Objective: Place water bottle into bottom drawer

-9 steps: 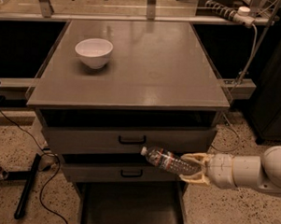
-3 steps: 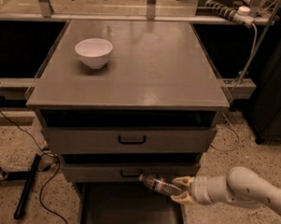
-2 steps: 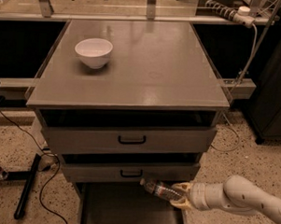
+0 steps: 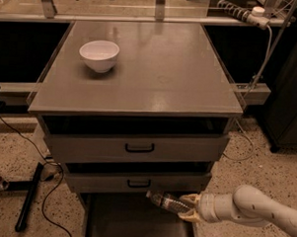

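The water bottle (image 4: 168,203) is a small clear ribbed bottle lying nearly level, its cap end pointing left. My gripper (image 4: 189,208) comes in from the lower right and is shut on the bottle's base end. It holds the bottle just above the right part of the bottom drawer (image 4: 129,223), a wide grey tray pulled out below the two shallower drawers. The bottle hangs right under the front of the second drawer (image 4: 136,181). I cannot tell whether the bottle touches the tray floor.
A white bowl (image 4: 99,55) stands at the back left of the grey cabinet top (image 4: 155,76). The upper drawer (image 4: 137,147) has a black handle. A black stand leg and cables (image 4: 31,194) lie on the floor to the left. A power strip (image 4: 242,11) is at the back right.
My gripper has lowered the bottle from in front of the second drawer down to just above the bottom drawer's tray. It is still moving.
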`<state>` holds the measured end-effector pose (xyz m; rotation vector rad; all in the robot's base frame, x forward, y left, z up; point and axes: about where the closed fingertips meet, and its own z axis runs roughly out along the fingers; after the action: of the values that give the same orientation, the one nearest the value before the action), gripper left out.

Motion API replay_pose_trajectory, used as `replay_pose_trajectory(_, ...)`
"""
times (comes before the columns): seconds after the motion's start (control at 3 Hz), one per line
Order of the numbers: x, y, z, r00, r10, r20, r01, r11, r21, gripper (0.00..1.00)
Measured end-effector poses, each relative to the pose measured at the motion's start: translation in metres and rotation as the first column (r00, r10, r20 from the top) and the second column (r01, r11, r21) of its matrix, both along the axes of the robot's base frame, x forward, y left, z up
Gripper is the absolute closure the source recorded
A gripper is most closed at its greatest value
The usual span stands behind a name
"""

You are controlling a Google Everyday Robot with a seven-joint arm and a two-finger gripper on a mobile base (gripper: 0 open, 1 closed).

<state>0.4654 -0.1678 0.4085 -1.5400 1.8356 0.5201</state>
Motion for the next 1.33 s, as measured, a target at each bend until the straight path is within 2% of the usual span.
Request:
replay_pose_trajectory(0.33, -0.003, 0.013, -0.037, 0.9973, 0.004, -0.073, -0.006, 0.999, -0.033, 1.00)
replay_pose_trajectory(0.67, -0.002, 0.030, -0.078, 0.9907, 0.005, -0.136, -0.016, 0.996, -0.083, 1.00)
replay_pose_trajectory(1.0, -0.003, 0.048, -0.115, 0.9857, -0.004, -0.168, -0.017, 0.992, -0.121, 1.00)
replay_pose_trajectory(1.33, -0.002, 0.059, -0.146, 0.9871, -0.017, -0.159, 0.003, 0.997, -0.082, 1.00)
